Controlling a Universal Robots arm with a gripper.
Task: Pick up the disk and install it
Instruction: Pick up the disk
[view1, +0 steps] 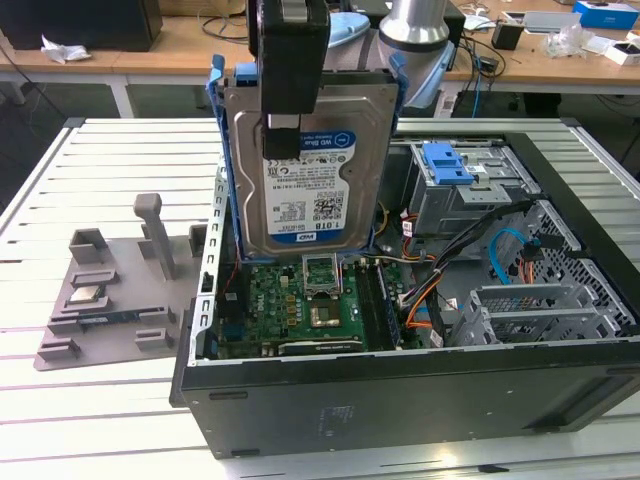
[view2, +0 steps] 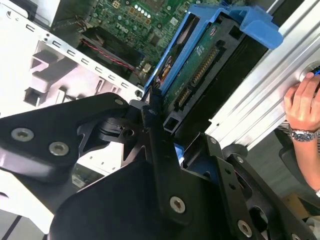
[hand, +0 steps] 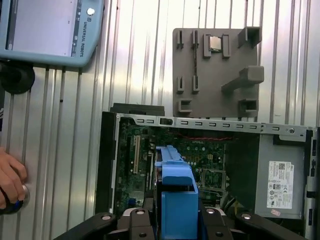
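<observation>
The disk (view1: 300, 170), a silver-grey drive with a white-and-blue label in a bright blue carrier, hangs upright over the open computer case (view1: 400, 390). My gripper (view1: 285, 125) is shut on its upper part, with one black finger across the labelled face. The disk's lower edge is still high above the green motherboard (view1: 300, 300). In the second wrist view the disk (view2: 200, 75) appears edge-on with its connector showing, clamped by my gripper (view2: 157, 117). In the first wrist view the blue carrier (hand: 175, 190) sits between the gripper's black links (hand: 175, 222), over the case interior.
A metal drive bay with a blue latch (view1: 447, 162) and loose cables lie at the case's far right. A grey fixture plate (view1: 110, 290) with posts stands beside the case. A person's hand (view2: 302, 107) rests near a teach pendant (hand: 45, 30). The power supply (hand: 280, 180) fills one corner.
</observation>
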